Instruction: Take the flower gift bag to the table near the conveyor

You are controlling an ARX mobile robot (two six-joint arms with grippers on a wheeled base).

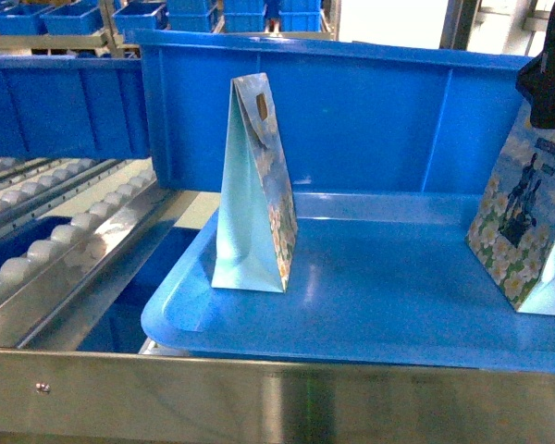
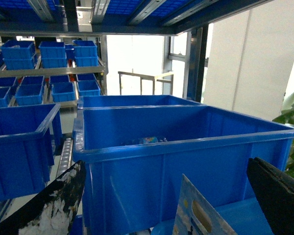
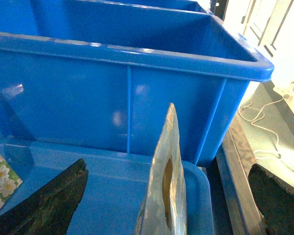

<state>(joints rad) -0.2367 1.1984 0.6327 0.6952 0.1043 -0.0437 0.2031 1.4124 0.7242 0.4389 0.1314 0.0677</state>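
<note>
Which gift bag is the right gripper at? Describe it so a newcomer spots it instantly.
On the blue tray in front of the big blue bin, two flower gift bags stand. It is the flower gift bag at the tray's right edge, under the right gripper, floral front facing the camera; the other bag stands edge-on, centre-left.

Head camera looks down over the blue tray (image 1: 370,305); both wrist cameras sit low and close, facing the big bin (image 2: 186,161) at twelve o'clock.
</note>
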